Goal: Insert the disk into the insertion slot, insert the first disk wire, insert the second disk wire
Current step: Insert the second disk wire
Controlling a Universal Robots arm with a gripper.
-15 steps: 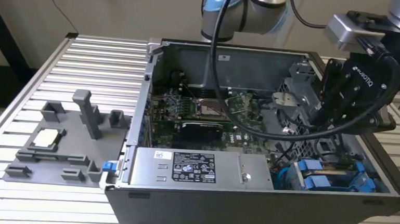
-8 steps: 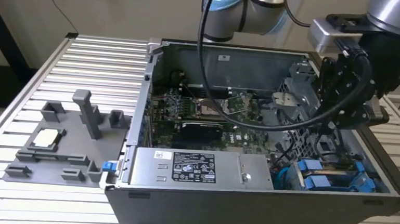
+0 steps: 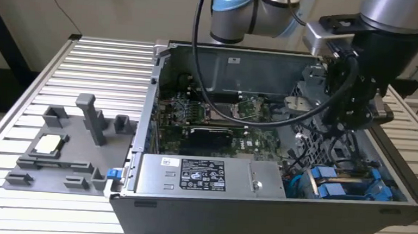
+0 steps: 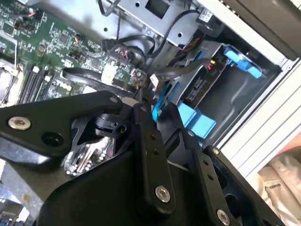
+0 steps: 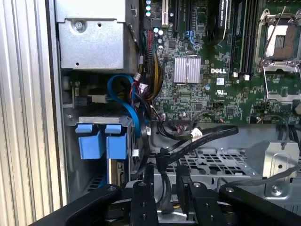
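Gripper (image 5: 164, 182) hangs among black cables (image 5: 207, 133) — these cross the perforated cage (image 5: 214, 163).

Unreadable label (image 3: 203, 174) on power-supply box (image 3: 150, 180)

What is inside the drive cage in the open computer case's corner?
Two bright blue plastic carrier fronts sit side by side in the grey metal drive cage, a blue cable looping close by. Whatever the carriers hold behind those fronts is partly visible.

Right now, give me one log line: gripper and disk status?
gripper: beside drive cage, black wire beside it | blue carriers: seated in bay
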